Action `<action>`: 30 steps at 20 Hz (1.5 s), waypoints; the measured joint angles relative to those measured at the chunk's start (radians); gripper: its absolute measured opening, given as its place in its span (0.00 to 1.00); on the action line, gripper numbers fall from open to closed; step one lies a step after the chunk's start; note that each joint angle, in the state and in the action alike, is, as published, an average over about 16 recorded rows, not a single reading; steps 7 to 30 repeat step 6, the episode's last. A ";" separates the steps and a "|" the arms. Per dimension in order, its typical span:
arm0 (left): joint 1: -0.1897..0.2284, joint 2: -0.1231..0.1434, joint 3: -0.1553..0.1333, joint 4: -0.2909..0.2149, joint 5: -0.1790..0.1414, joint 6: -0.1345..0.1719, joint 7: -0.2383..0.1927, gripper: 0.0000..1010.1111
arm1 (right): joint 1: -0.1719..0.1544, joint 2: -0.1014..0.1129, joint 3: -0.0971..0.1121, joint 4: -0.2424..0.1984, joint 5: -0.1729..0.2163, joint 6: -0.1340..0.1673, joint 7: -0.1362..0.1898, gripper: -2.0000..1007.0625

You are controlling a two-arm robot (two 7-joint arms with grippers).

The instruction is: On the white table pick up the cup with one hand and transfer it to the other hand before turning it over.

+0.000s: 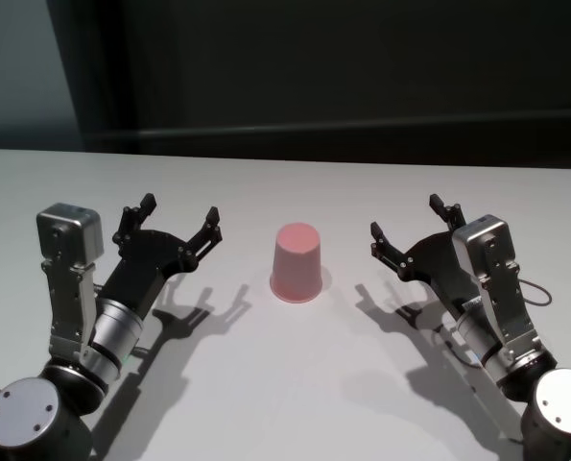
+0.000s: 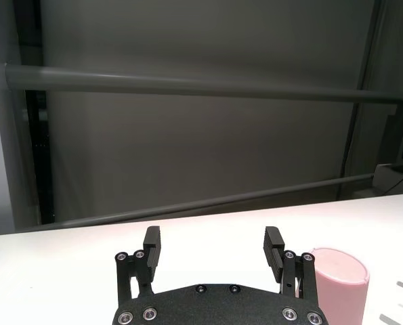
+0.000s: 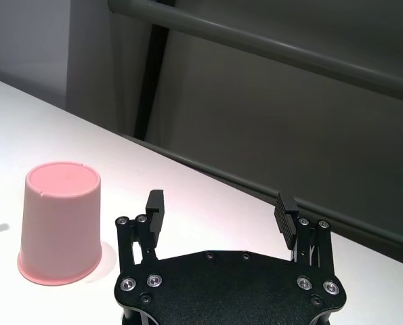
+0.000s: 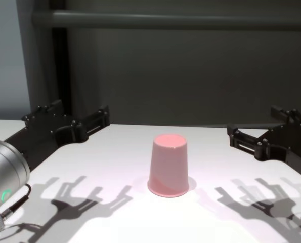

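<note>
The salmon-pink cup (image 1: 297,262) stands upside down, rim down, in the middle of the white table (image 1: 285,394). It also shows in the chest view (image 4: 169,165), the left wrist view (image 2: 336,284) and the right wrist view (image 3: 60,222). My left gripper (image 1: 178,215) is open and empty, a little to the cup's left above the table. My right gripper (image 1: 410,219) is open and empty, a little to the cup's right. Neither touches the cup.
The table's far edge (image 1: 285,158) meets a dark wall with a horizontal rail (image 4: 170,20). A thin cable (image 1: 535,288) loops beside the right arm.
</note>
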 joint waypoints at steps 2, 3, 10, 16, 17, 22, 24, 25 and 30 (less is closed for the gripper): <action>0.000 0.000 0.000 0.000 0.000 0.000 0.000 0.99 | 0.000 0.000 0.000 0.000 0.000 0.000 0.000 1.00; 0.000 0.000 0.000 0.000 0.000 0.000 0.000 0.99 | 0.000 0.000 0.000 0.000 0.000 0.000 0.000 1.00; 0.000 0.000 0.000 0.000 0.000 0.000 0.000 0.99 | 0.000 0.000 0.000 0.000 0.000 0.000 0.000 1.00; 0.000 0.000 0.000 0.000 0.000 0.000 0.000 0.99 | 0.000 0.000 0.000 0.000 0.000 0.000 0.000 1.00; 0.000 0.000 0.000 0.000 0.000 0.000 0.000 0.99 | 0.000 0.000 0.000 0.000 0.000 0.000 0.000 1.00; 0.000 0.000 0.000 0.000 0.000 0.000 0.000 0.99 | 0.000 0.000 0.000 0.000 0.000 0.000 0.000 1.00; 0.000 0.000 0.000 0.000 0.000 0.000 0.000 0.99 | 0.000 0.000 0.000 0.000 0.000 0.000 0.000 1.00; 0.000 0.000 0.000 0.000 0.000 0.000 0.000 0.99 | 0.000 0.000 0.000 0.000 0.000 0.000 0.000 1.00; 0.000 0.000 0.000 0.000 0.000 0.000 0.000 0.99 | 0.000 0.000 0.000 0.000 0.000 0.000 0.000 1.00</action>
